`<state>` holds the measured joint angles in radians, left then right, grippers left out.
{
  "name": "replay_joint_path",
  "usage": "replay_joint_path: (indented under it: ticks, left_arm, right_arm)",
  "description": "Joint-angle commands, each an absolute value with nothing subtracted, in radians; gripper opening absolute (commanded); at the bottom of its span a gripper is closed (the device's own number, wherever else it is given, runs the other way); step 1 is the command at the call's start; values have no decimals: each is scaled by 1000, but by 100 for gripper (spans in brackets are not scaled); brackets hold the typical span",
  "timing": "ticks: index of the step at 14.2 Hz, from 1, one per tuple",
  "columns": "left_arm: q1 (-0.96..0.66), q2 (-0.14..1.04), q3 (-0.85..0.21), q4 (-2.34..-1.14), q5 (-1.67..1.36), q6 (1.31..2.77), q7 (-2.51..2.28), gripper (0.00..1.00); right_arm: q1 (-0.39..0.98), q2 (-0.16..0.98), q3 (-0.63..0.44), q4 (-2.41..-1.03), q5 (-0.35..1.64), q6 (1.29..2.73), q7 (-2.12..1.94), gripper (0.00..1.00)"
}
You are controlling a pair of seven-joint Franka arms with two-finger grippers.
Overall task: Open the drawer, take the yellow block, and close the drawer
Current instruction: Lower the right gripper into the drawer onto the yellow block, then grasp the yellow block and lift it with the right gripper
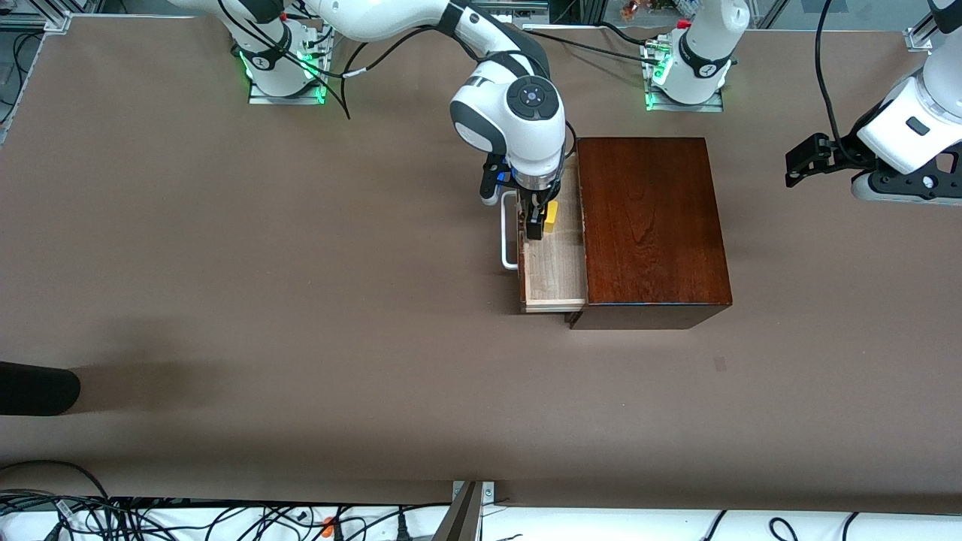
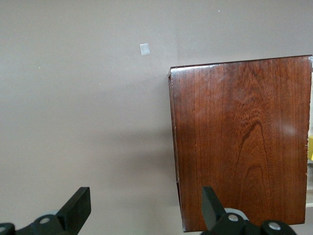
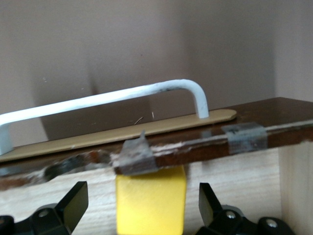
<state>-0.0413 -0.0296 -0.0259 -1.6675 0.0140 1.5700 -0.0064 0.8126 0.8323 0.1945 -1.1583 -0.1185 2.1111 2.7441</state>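
Note:
The drawer [image 1: 555, 270] is pulled out of the dark mahogany box [image 1: 650, 225] toward the right arm's end, its white handle [image 1: 508, 237] leading. The yellow block [image 1: 552, 214] sits in the tray against the drawer front. My right gripper [image 1: 536, 216] is lowered into the drawer. In the right wrist view it [image 3: 142, 208] is open, with a gap between each finger and the block [image 3: 150, 200]; the handle [image 3: 112, 95] and drawer front [image 3: 205, 139] show there too. My left gripper [image 1: 806, 161] waits open in the air beside the box, seen in its wrist view [image 2: 145, 205].
The box top [image 2: 242, 142] fills much of the left wrist view, with a small pale mark [image 2: 144, 49] on the brown table. A dark object [image 1: 37, 391] lies at the table edge toward the right arm's end, nearer the front camera. Cables run along the front edge.

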Motion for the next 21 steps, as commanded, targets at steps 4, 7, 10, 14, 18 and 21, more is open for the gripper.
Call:
replay_joint_path:
  ticks: [4, 7, 10, 14, 18, 21]
  left_arm:
    - [-48, -14, -18, -1632, 12, 1545, 14, 100]
    - [-46, -14, -18, -1631, 12, 1545, 14, 100]
    - [-44, -14, -18, -1632, 12, 1542, 14, 100]
    - [-44, -14, -18, -1632, 12, 1542, 12, 100]
    - [-43, -14, -18, -1632, 12, 1531, 12, 100]
    - [-48, -14, -20, -1631, 12, 1528, 15, 100]
  right_arm:
    - [838, 853, 186, -1123, -152, 2106, 2850, 35]
    - [833, 845, 190, -1115, -143, 2079, 2849, 20]
    - [816, 810, 198, -1013, -132, 1937, 2821, 21]
    - [783, 692, 195, -996, -127, 1784, 2553, 20]
    - [672, 615, 189, -1020, -107, 1628, 2068, 20]
    - [499, 546, 187, -1106, -29, 1588, 1644, 18]
